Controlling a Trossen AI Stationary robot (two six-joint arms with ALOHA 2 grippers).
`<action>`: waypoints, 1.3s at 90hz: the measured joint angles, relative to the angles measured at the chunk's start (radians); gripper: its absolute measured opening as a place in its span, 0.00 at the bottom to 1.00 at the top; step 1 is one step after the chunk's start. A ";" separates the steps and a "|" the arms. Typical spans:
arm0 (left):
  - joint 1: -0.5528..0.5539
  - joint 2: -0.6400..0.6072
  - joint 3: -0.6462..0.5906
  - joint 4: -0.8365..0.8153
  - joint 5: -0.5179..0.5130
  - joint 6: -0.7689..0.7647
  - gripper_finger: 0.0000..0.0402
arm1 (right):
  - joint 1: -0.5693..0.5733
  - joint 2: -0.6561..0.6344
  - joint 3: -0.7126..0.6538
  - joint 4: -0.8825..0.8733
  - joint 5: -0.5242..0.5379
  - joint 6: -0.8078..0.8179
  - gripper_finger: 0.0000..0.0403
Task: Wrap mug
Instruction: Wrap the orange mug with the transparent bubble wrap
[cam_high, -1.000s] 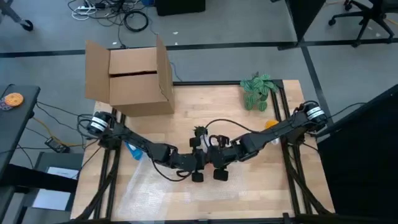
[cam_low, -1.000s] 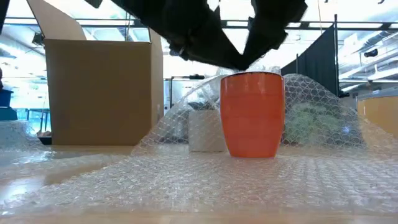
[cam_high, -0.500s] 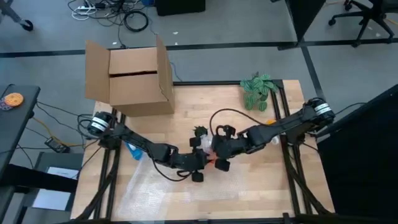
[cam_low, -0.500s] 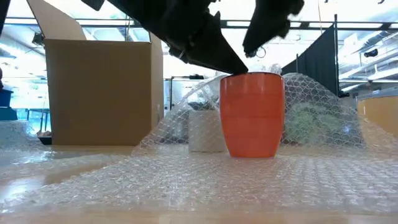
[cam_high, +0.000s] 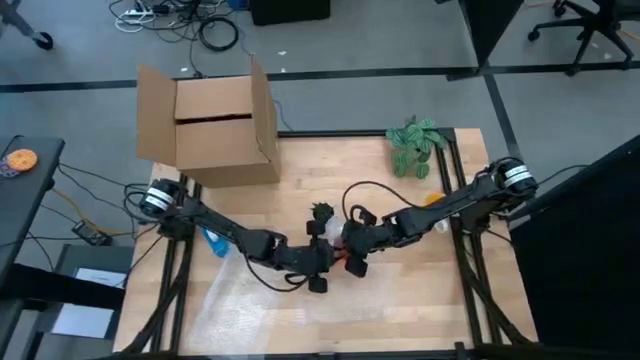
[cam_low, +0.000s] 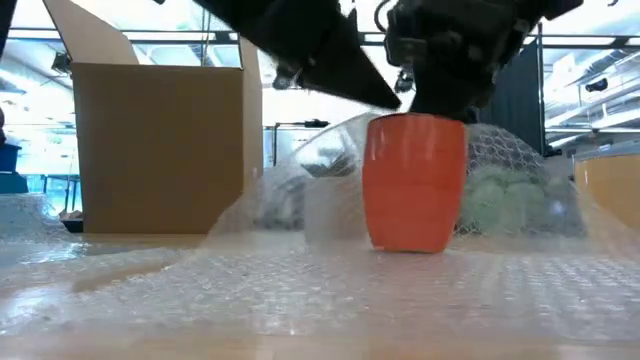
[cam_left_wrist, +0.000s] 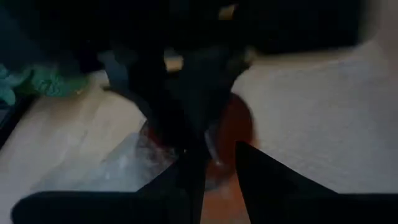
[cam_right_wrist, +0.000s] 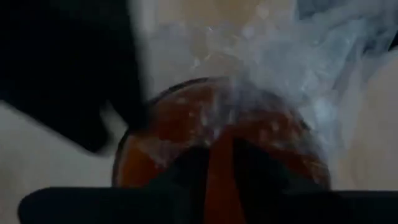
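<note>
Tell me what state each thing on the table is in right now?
Orange mug: upright on the bubble wrap.
Bubble wrap: flat in front, lifted behind the mug.
Cardboard box: flaps open.
Left gripper: beside the mug.
Right gripper: over the mug.

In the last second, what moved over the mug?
The right claw dropped onto the mug's rim, dragging bubble wrap with it; the mug nudged slightly right. The left claw stayed over the mug's left side. The box and plant did not move.
</note>
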 joint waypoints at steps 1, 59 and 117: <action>0.000 -0.005 0.001 0.000 0.001 0.002 0.18 | 0.000 0.000 0.000 0.000 -0.002 0.000 0.12; 0.052 -0.165 -0.188 -0.211 -0.177 -0.196 0.18 | 0.028 0.002 0.073 -0.069 -0.039 -0.122 0.03; 0.077 -0.148 -0.270 0.170 -0.012 -0.166 0.18 | 0.031 0.002 0.206 -0.192 0.066 -0.178 0.00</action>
